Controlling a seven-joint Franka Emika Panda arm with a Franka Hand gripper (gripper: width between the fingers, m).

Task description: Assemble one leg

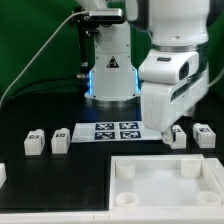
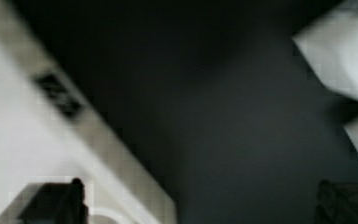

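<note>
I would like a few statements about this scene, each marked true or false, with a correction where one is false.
1. Two legs lie on the table at the exterior view's left of the marker board. True.
2. The gripper holds a leg high in the air. False: its fingers stand wide apart with nothing between them.
3. The panel lies on top of the marker board. False: it lies apart from it, nearer to the camera.
4. The gripper is low, close to two more legs at the exterior view's right. True.
</note>
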